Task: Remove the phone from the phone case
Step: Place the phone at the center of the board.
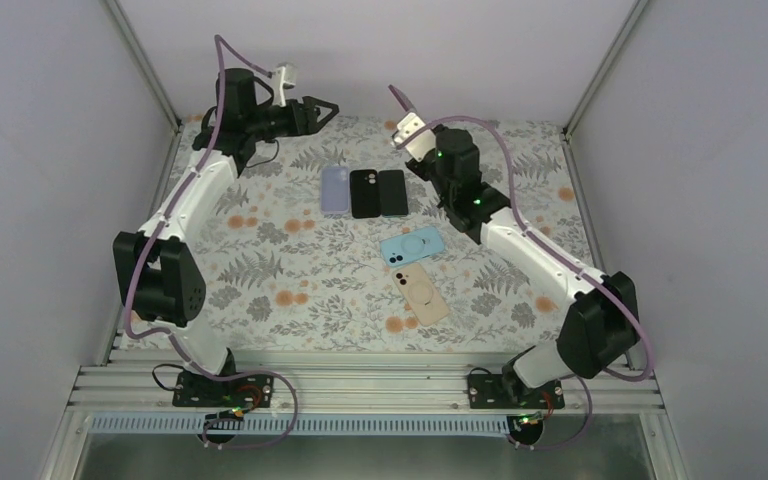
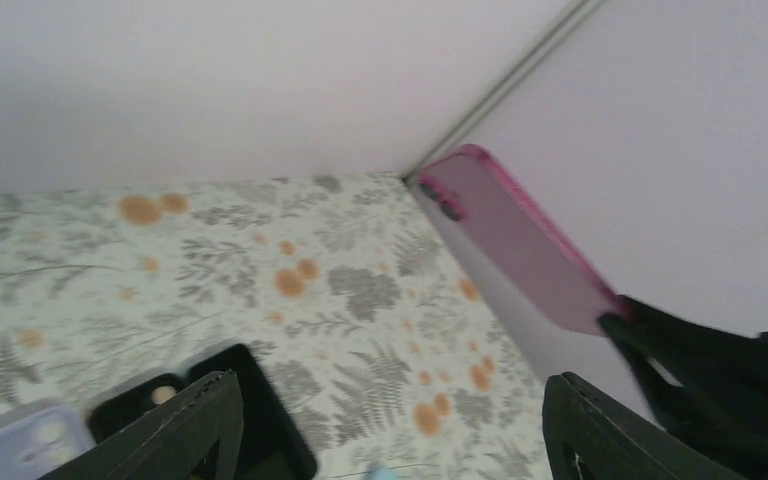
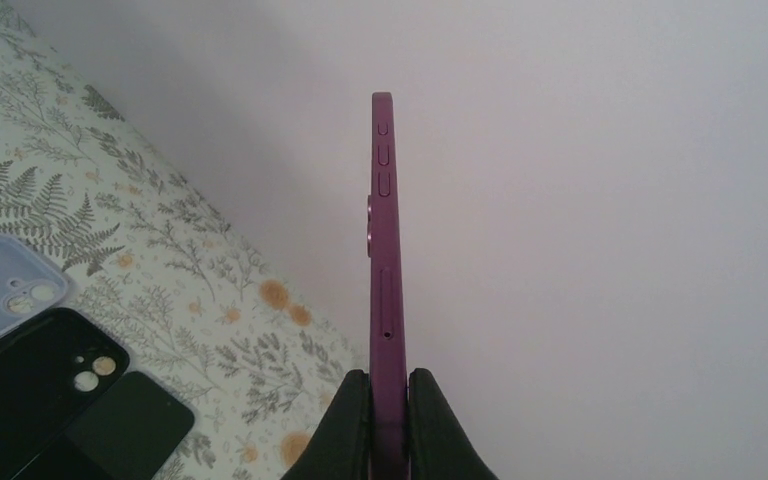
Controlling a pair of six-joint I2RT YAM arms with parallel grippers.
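Pink cased phone (image 3: 384, 250) pinched by one end, aloft
Right gripper (image 3: 388, 385) clamps its bottom end near 12 o'clock; left gripper (image 2: 390, 385) hangs spread at 11. A peeling tug might lever it loose onto the counter (image 1: 290, 250).

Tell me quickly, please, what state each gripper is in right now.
Left gripper: open, holding nothing.
Right gripper: closed on one end of the pink phone.

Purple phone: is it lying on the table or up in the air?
Up in the air: the purple phone stands edge-on, pinched by the right gripper.
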